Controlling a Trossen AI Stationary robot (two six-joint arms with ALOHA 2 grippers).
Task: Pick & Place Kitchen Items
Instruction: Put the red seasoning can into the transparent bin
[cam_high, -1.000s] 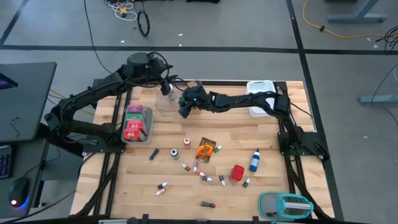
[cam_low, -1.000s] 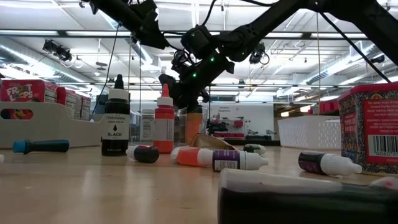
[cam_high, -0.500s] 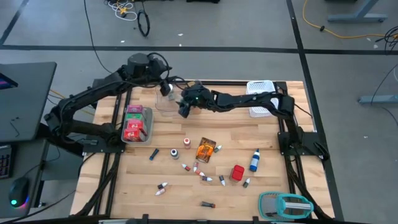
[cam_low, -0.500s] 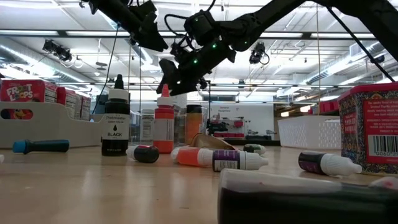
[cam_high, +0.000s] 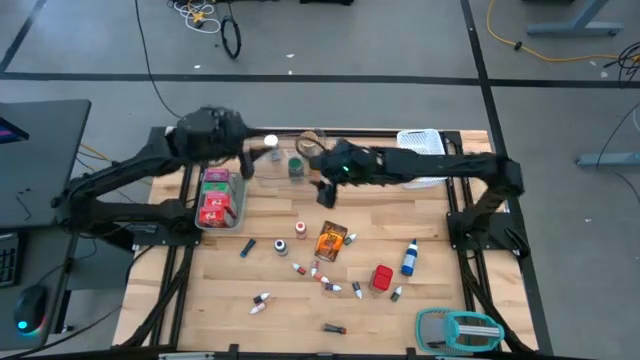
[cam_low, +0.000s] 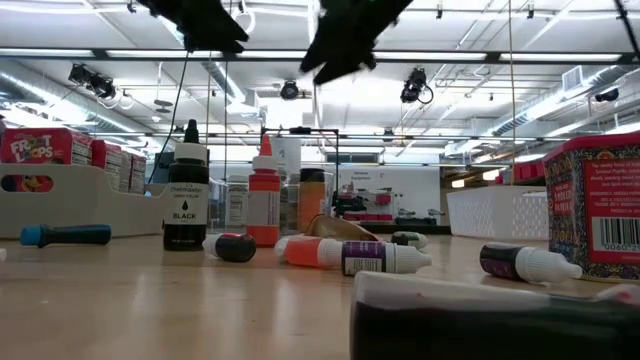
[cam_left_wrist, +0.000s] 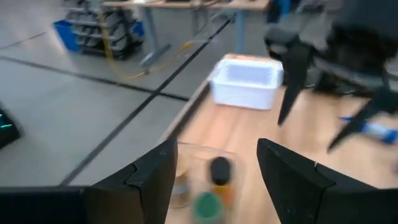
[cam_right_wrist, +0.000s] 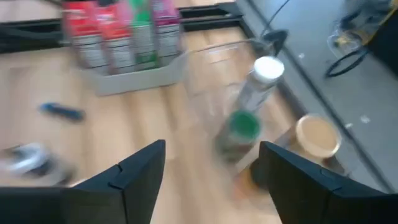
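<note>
Loose kitchen items are scattered mid-table: orange packet (cam_high: 331, 241) flat on the wood with small vials (cam_high: 322, 273) just in front of it, red box (cam_high: 381, 277) and blue bottle (cam_high: 409, 258) further toward the right arm's side, while a green-lidded jar (cam_high: 296, 166) and white-lidded jar (cam_high: 271, 143) sit in the clear tray (cam_high: 262, 172) at the far edge. I've got the right gripper (cam_high: 327, 192) hanging in the air between tray and packet, jaws wide and empty, and I'd judge the packet lies nearly straight below and slightly nearer me, long axis running roughly front-to-back. The left gripper (cam_high: 247, 165) is moving at the left end of the clear tray, jaws parted with nothing in them, clearly farther from the packet, so the right arm is my pick.
</note>
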